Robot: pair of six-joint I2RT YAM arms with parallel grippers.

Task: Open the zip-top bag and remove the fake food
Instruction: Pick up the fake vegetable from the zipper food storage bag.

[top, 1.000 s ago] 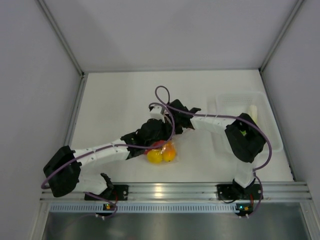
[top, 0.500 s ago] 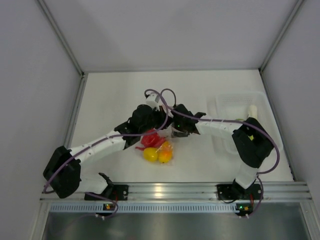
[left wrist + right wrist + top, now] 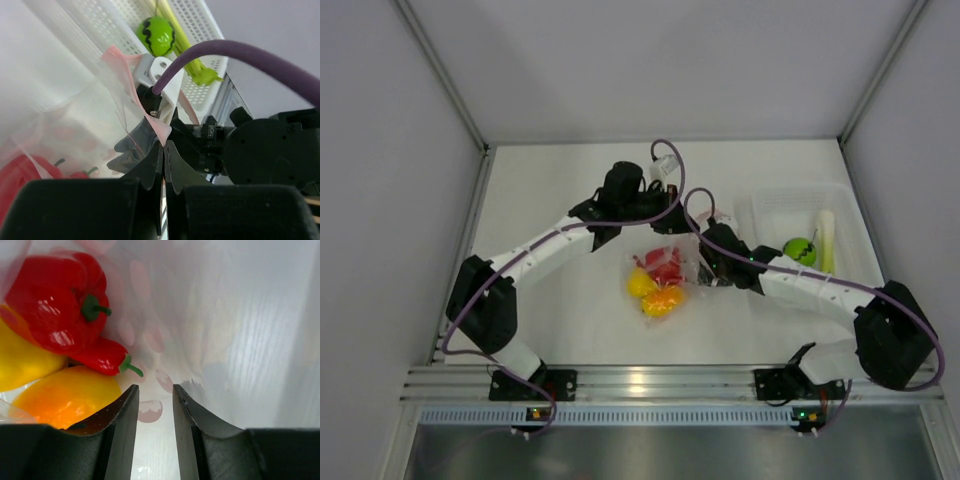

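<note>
Reading from the left, I am finding the left arm (image 3: 535, 255) reaching across the white table (image 3: 550, 310) to the far side of the zip-top bag (image 3: 95, 115). The left gripper (image 3: 163, 146) is pinching the bag's pink zip strip (image 3: 156, 127), its fingers pressed together on the strip with no gap showing. The bag is sitting at the middle of the table between the two grippers, its strip edge lifted and its body slumping down toward the near side. Inside it I am counting four pieces of fake food lying bunched together: a red pepper (image 3: 52, 297), a red chili (image 3: 105, 356) touching the pepper's lower edge, a yellow piece (image 3: 20, 365) and an orange piece (image 3: 67, 400) under them. Just to the right, the right gripper (image 3: 152, 392) is pointing at the bag's right side and toward the food, its fingers standing a narrow gap apart; only clear film is showing around that gap, and I am seeing nothing solid clamped in it. Farthest right, the translucent white tray (image 3: 775, 205) is holding a green ball (image 3: 799, 250) and a pale leek-like stalk (image 3: 827, 235), lying just beside each other, both outside the bag.
</note>
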